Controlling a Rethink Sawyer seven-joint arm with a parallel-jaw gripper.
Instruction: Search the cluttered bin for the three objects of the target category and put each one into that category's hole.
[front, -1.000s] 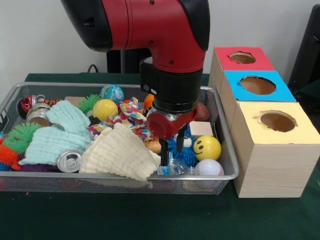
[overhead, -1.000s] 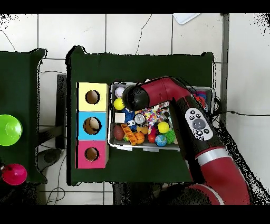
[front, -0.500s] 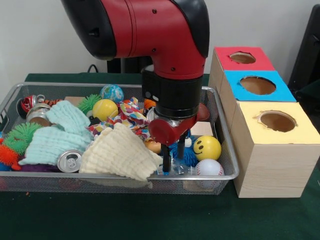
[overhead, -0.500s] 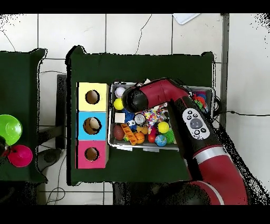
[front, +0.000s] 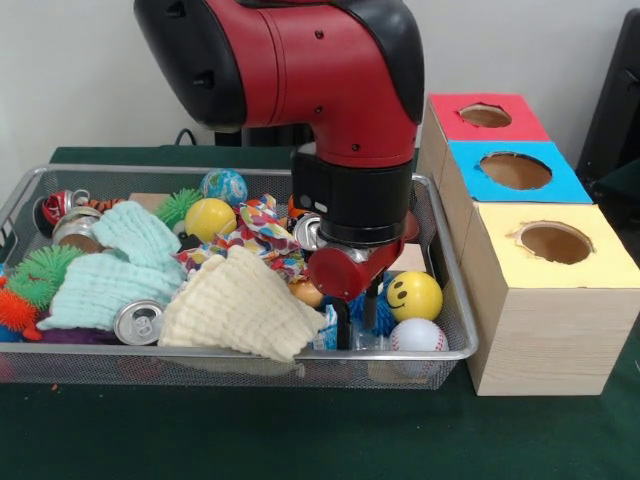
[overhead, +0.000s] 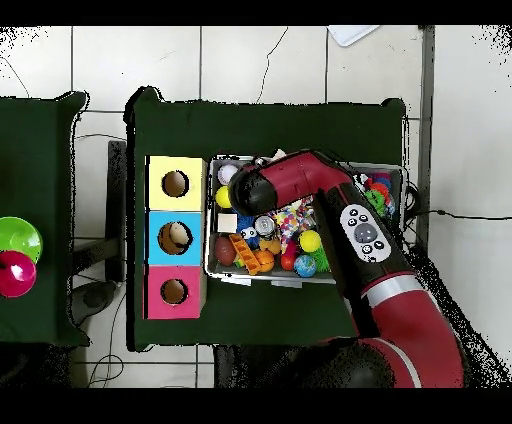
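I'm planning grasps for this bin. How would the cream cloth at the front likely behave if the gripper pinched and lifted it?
The cream cloth lies in soft folds, so it is probably floppy and would drape and hang from a pinch. It looks light. It lies against the silver can and the mint cloth, so lifting may drag or nudge them.

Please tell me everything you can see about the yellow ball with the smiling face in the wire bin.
The yellow smiley ball is round, smooth and looks like soft foam, with a black printed face turned toward the front camera. It lies in the wire bin, near the end beside the yellow-topped box. A white baseball sits just below it and seems to touch it. A blue spiky toy is at its side. The gripper reaches down next to it, not holding it. The overhead view shows only part of it.
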